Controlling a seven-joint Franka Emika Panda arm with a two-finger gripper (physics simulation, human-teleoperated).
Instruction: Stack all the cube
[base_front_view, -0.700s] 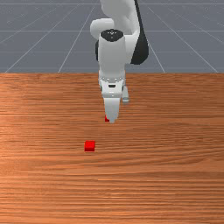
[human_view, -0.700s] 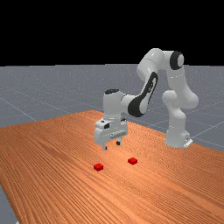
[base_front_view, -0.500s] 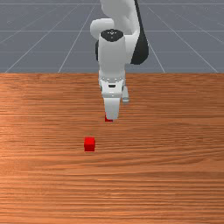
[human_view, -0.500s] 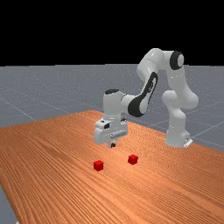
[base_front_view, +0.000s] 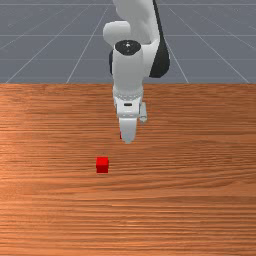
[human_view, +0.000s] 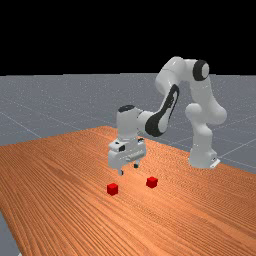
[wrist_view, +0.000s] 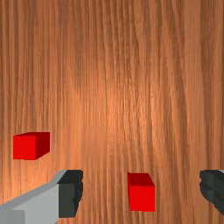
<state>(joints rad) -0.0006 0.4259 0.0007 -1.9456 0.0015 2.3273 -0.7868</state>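
In the front view the gripper (base_front_view: 128, 139) hangs in front of a red cube (base_front_view: 120, 135), hiding most of it. Another red cube (base_front_view: 102, 165) lies nearer the front camera, to the front view's left. In the far view the gripper (human_view: 128, 169) is open above the table, holding nothing, with one cube (human_view: 112, 189) lower left and the other (human_view: 152, 182) lower right. In the wrist view the gripper (wrist_view: 141, 192) stands wide; the cube mostly hidden in the front view appears between its fingers, well below them. The other cube (wrist_view: 25, 147) lies outside one finger.
The wooden table (base_front_view: 190, 200) carries both cubes, which lie apart from each other. In the far view the arm's base (human_view: 202, 157) stands at the right, beyond the cubes.
The fingers were open, then together half a second ago, and are now apart again. My hand has come down slightly. Both cubes look taller than in the oldest pictures, in the same places.
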